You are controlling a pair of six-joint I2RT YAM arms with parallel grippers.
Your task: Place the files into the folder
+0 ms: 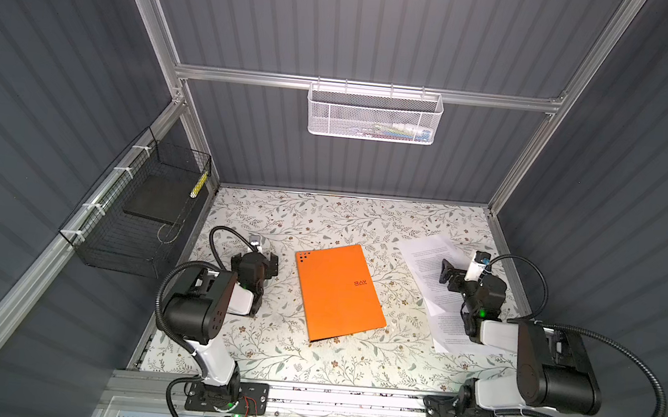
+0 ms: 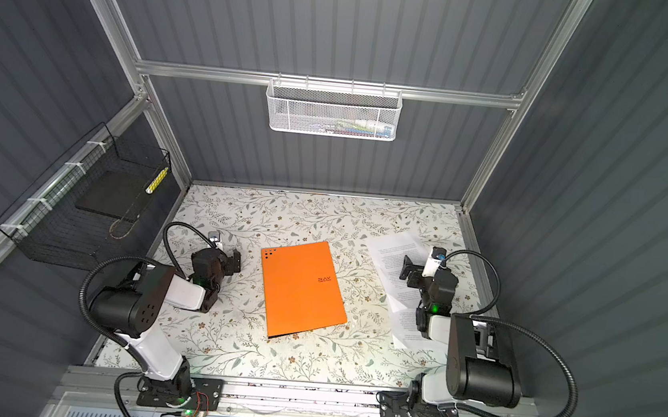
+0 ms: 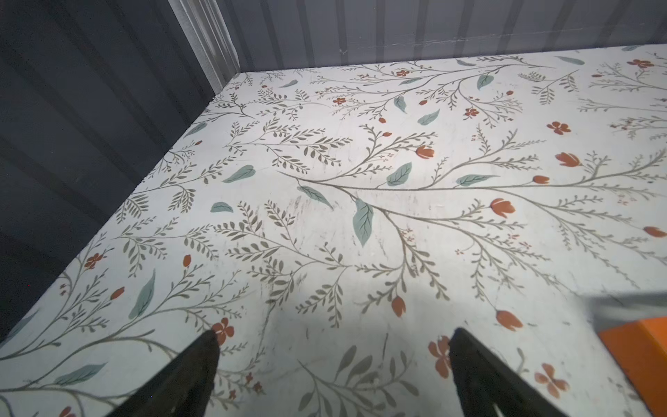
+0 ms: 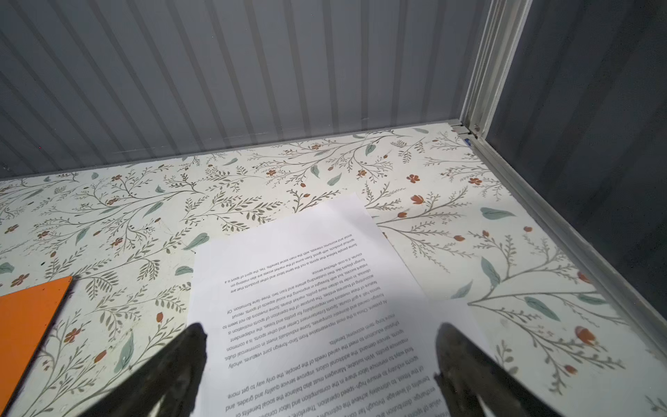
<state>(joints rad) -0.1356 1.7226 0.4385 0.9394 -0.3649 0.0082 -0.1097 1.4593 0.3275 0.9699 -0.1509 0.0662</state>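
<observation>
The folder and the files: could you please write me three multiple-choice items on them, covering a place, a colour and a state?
1. Where do the files lie relative to the folder in both top views?
A. On top of it
B. To its right, apart from it
C. To its left

2. What colour is the folder's cover?
A. Orange
B. Blue
C. White

3. What state is the folder in?
A. Open flat
B. Standing upright
C. Closed, lying flat

Key:
1 B: the sheets lie under the right gripper, with bare table between them and the folder.
2 A: its cover is bright orange.
3 C: only the cover shows, flat on the table.
</observation>
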